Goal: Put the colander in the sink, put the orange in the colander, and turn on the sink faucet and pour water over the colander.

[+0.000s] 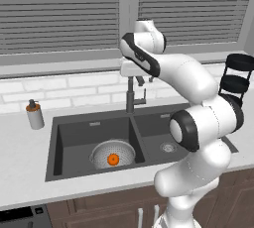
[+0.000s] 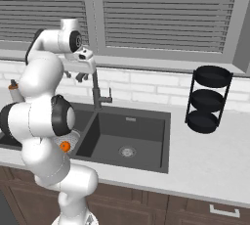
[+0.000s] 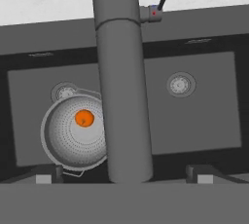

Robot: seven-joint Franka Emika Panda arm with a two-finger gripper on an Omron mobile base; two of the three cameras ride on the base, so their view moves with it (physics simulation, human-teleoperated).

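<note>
A white robot arm reaches over a dark double sink (image 1: 74, 125), its gripper (image 1: 144, 80) poised above the sink faucet (image 1: 131, 98).

The gripper's two fingers stand wide apart, holding nothing, one on each side of the faucet's spout in the hand view. The colander (image 1: 112, 153) sits in the left basin with the orange (image 1: 113, 159) resting inside it. The faucet's small side lever (image 3: 162, 0) points up and away. A soap dispenser (image 1: 34, 115) stands on the counter left of the sink, and a black tiered rack (image 2: 207, 99) stands to its right.

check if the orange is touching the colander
Touching: in the hand view the orange rests on the mesh floor inside the colander.
</note>
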